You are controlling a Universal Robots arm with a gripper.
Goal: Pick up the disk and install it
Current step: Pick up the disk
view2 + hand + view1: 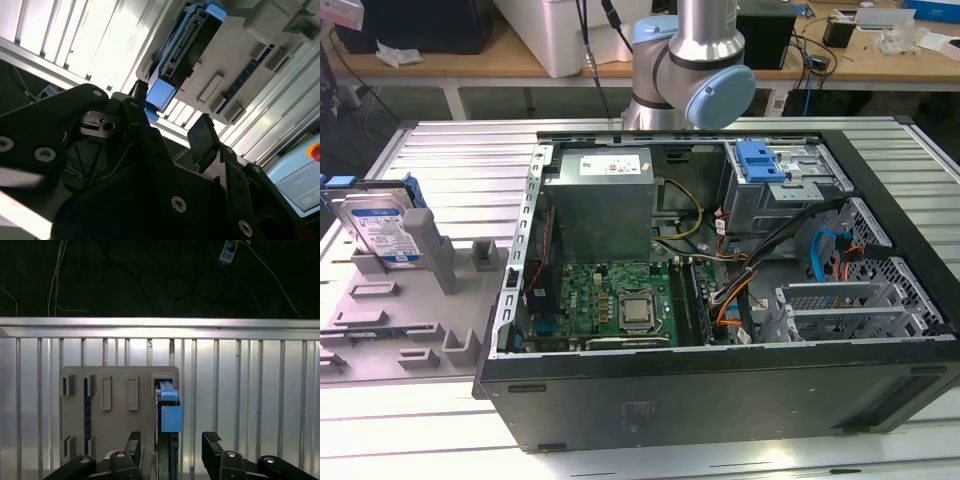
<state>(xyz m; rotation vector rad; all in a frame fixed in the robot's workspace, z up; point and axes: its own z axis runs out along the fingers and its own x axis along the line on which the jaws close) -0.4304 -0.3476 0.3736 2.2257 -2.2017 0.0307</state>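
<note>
In the first wrist view the gripper point(172, 440) has its fingers point(134, 440) spread wide and empty, over the disk point(170, 412) but not touching it. The disk stands on its edge in the grey holder point(112, 390) on the table point(240, 390). I judge that the pick-up is not yet made, and the install into the open computer case point(720, 400) is all left.

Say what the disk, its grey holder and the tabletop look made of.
Flat rectangular hard disk: body seems metal, under a glossy white-and-blue label, probably paper or film. Its blue carrier frame looks like moulded plastic, uniform in colour.
Grey slotted holder block: matte plastic, possibly printed, with no shine.
Ribbed silver tabletop: likely extruded aluminium, given its bright sheen and parallel grooves.
</note>
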